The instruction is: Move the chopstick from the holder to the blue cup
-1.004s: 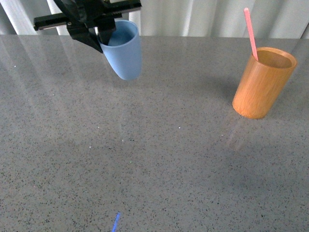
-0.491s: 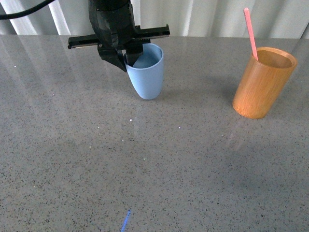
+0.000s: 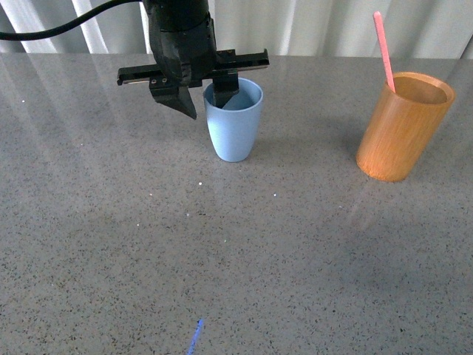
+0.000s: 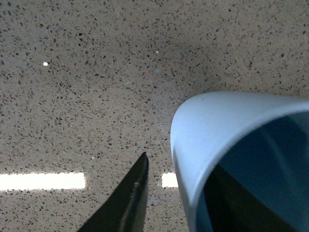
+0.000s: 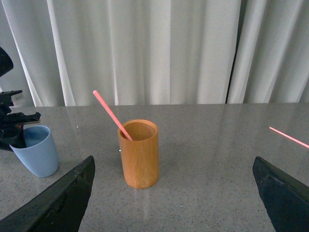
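Item: chopstick [image 3: 384,52], one, thin, straight, pink-red, clearly longer than its container was tall. Location: stood in the wooden holder [image 3: 403,126], lower end hidden inside, upper part sticking well above the rim. Long axis: near upright, with the top leaning towards the side where the blue cup [image 3: 235,126] stood. Holder: orange-brown, thick-walled, cylindrical, upright on the grey speckled worktop [image 3: 244,251]. Blue cup: light blue, tapered, no handle, upright on the worktop, nothing visible inside except a tool finger. Left tool [image 3: 207,109]: at the cup, parted, one finger inside the mouth and the other finger [image 4: 130,193] outside, with a visible gap to the cup wall, so not clamping it. From this tool the chopstick lay off to the right, well apart, with bare worktop between. Right tool [image 5: 174,162]: spread wide, holding nothing, out of sight in the front view. The holder and chopstick lay straight ahead of it, roughly in line with the gap between its fingers, some way off. Judgement: the right arm was the better placed for the pick, and a grasp on the exposed upper length would suit the lean. Also noted: a second thin pink stick [image 5: 289,137], partly in view, at the edge of the right wrist view.
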